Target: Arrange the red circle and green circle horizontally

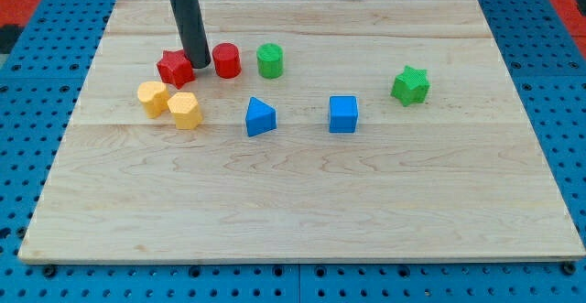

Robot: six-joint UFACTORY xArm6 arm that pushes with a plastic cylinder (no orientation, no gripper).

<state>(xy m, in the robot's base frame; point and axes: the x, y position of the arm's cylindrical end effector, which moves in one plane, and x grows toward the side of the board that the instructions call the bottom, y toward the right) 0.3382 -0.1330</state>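
Observation:
The red circle (pixel 226 60) stands on the wooden board (pixel 302 202) at the upper left. The green circle (pixel 270 60) stands just to its right, at about the same height in the view, with a small gap between them. My tip (pixel 200 65) is down on the board between the red star (pixel 174 68) on its left and the red circle on its right, close to both.
Two yellow blocks, one heart-like (pixel 153 97) and one hexagonal (pixel 184 110), lie below the red star. A blue triangle (pixel 259 117) and a blue cube (pixel 343 113) sit mid-board. A green star (pixel 410 85) is at the right. Blue pegboard surrounds the board.

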